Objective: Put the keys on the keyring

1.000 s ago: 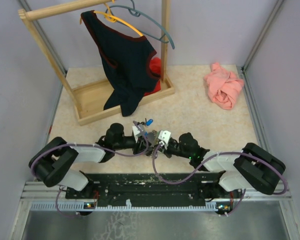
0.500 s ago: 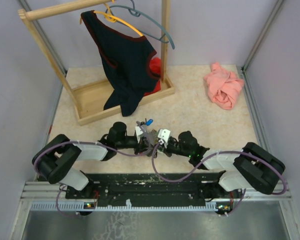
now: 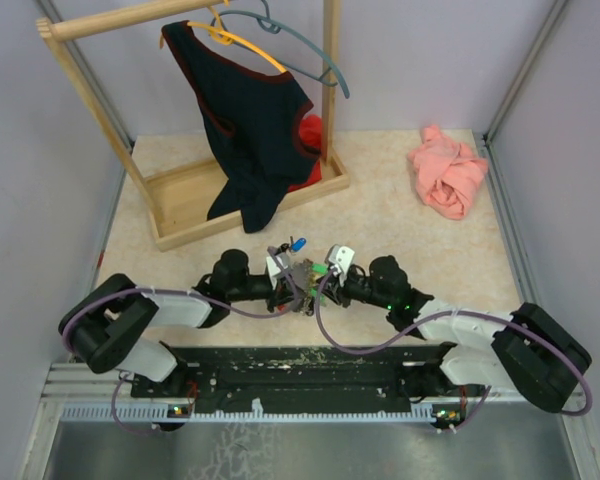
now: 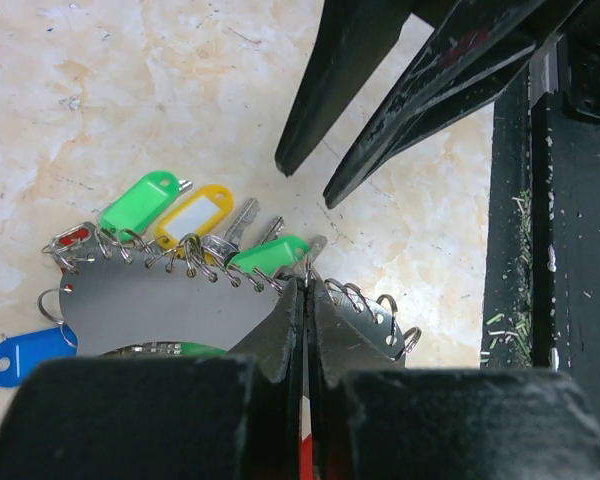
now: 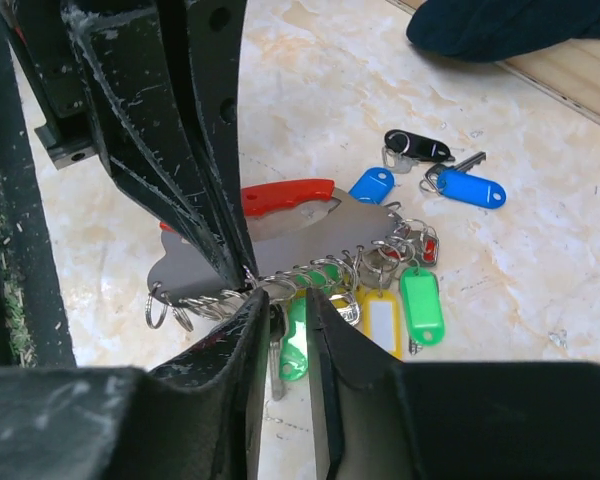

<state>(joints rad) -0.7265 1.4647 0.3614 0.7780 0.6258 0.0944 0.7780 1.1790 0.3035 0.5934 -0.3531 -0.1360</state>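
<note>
The keyring is a grey metal plate [image 4: 170,305] with a red grip and several wire rings along its edge; it also shows in the right wrist view [image 5: 310,240] and the top view [image 3: 302,272]. My left gripper [image 4: 307,285] is shut on the plate's ringed edge. Keys with green [image 4: 140,200], yellow [image 4: 195,218] and green [image 4: 270,255] heads hang from rings. My right gripper [image 5: 285,305] is open by a narrow gap, its fingertips [image 4: 285,165] just above the ringed edge and a green-headed key [image 5: 298,350]. Loose blue [image 5: 472,188] and black [image 5: 415,146] keys lie beyond.
A wooden clothes rack [image 3: 180,205] with a dark shirt [image 3: 250,130] on hangers stands at the back left, with a red cloth [image 3: 308,135] in its base. A pink cloth [image 3: 447,170] lies at the back right. The arms' base rail [image 3: 300,365] runs along the near edge.
My right arm has swung its forearm out to the right, and its wrist has moved slightly back and turned towards the plate. The left gripper has just closed on the plate.
</note>
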